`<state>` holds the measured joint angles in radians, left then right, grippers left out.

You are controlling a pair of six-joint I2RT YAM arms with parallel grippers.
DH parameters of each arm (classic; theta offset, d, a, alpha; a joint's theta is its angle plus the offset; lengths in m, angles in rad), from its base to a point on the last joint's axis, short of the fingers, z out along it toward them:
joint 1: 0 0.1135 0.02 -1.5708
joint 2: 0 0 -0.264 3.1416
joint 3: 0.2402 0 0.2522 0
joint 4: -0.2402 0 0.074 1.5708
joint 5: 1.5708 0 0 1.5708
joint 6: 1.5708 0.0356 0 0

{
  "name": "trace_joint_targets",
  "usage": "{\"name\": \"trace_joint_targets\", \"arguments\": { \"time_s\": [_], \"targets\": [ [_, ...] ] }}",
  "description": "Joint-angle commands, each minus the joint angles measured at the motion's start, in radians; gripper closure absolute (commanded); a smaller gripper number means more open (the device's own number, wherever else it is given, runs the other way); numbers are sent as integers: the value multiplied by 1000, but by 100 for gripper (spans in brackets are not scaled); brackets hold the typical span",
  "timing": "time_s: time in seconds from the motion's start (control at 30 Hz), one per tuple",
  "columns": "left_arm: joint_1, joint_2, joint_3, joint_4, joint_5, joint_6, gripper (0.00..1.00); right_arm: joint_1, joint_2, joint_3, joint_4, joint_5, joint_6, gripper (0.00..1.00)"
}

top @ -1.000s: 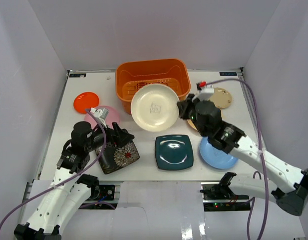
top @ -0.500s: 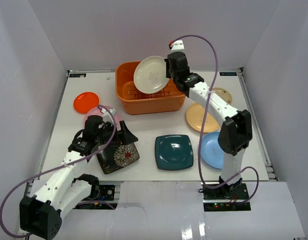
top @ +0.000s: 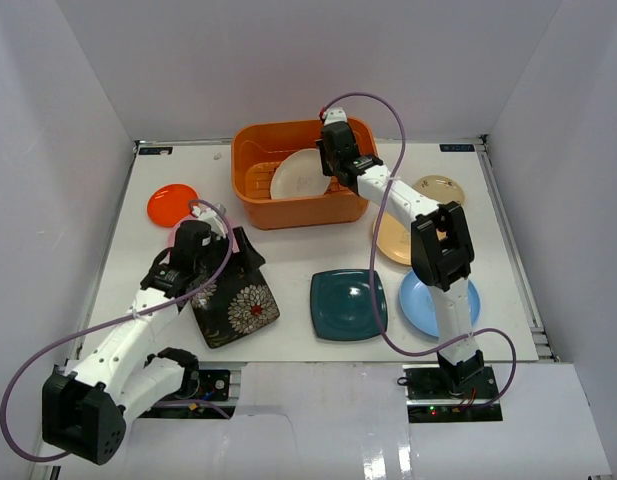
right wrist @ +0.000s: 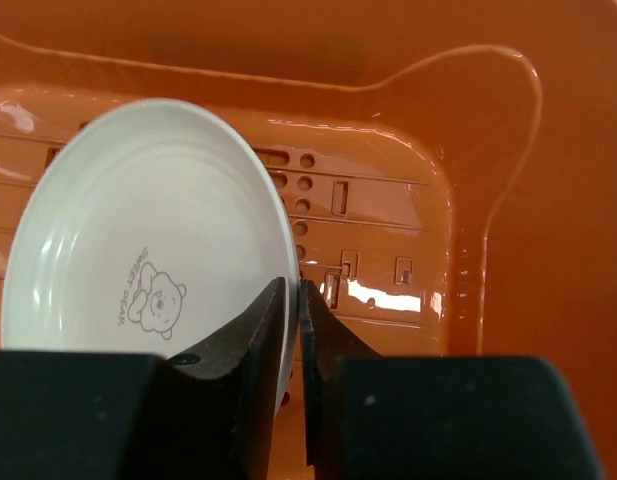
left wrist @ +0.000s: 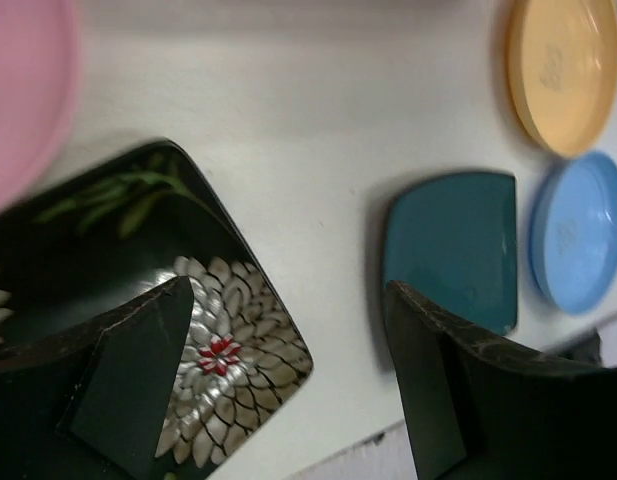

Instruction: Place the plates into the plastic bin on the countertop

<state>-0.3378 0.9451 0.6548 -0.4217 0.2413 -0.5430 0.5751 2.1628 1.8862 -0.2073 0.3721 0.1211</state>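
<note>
My right gripper [top: 328,166] reaches into the orange plastic bin [top: 250,205] and is shut on the rim of the cream plate [top: 293,177], which hangs tilted just above the slotted bottom; in the right wrist view the plate [right wrist: 138,260] sits pinched in my gripper [right wrist: 293,300]. My left gripper [top: 238,262] is open over the square black flowered plate [top: 236,308], one finger [left wrist: 138,360] above it, holding nothing. On the white countertop [top: 288,260] lie the orange-red [top: 171,203], pink [top: 178,235], dark teal [top: 348,304], yellow [top: 392,236], light blue [top: 436,306] and small beige [top: 440,187] plates.
White walls close in the countertop on three sides. My right arm stretches from the near right across the yellow and blue plates to the bin. The bin stands at the back centre. The left wrist view shows the teal plate [left wrist: 453,240] near the front edge.
My right arm carried the cream plate from in front of the bin up over it and lowered it inside. My left gripper shifted slightly over the black flowered plate.
</note>
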Motion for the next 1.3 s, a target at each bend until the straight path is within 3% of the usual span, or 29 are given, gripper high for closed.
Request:
{"name": "trace_joint_targets", "arguments": {
  "time_s": [0.0,0.07,0.23,0.4,0.47,0.5,0.53,0.63,0.77,1.03,1.1,1.17,1.23,1.27],
  "targets": [
    [-3,10,75,-24,-311,-11,13,-7,2,59,49,13,-4,80],
    [-3,56,88,-45,-378,-66,14,-12,8,65,49,16,-14,76],
    [23,57,34,14,-528,-192,14,-18,-41,83,48,-27,-35,55],
    [193,73,58,23,-520,-239,14,-14,-197,44,-20,-155,9,48],
    [291,80,49,23,-502,-244,15,-9,-358,-153,0,-206,63,48],
    [322,80,36,21,-494,-242,16,-4,-489,-253,84,-250,83,48],
    [382,84,29,27,-482,-242,16,8,-551,-456,185,-274,127,48],
    [451,104,11,46,-455,-221,16,37,-754,-744,270,-332,182,50],
    [578,228,28,110,-309,-193,17,51,-902,-947,252,-360,218,51],
    [634,565,114,153,-188,-184,24,48,-1103,-1193,148,-200,204,51],
    [634,586,127,172,-172,-183,30,46,-1115,-1234,132,-173,198,49],
    [632,592,131,185,-178,-173,42,43,-1114,-1256,132,-139,192,48],
    [634,589,128,187,-200,-167,56,28,-1081,-1259,129,-119,155,48],
    [635,586,126,182,-203,-166,69,20,-1063,-1251,120,-121,134,48]
  ]
}}
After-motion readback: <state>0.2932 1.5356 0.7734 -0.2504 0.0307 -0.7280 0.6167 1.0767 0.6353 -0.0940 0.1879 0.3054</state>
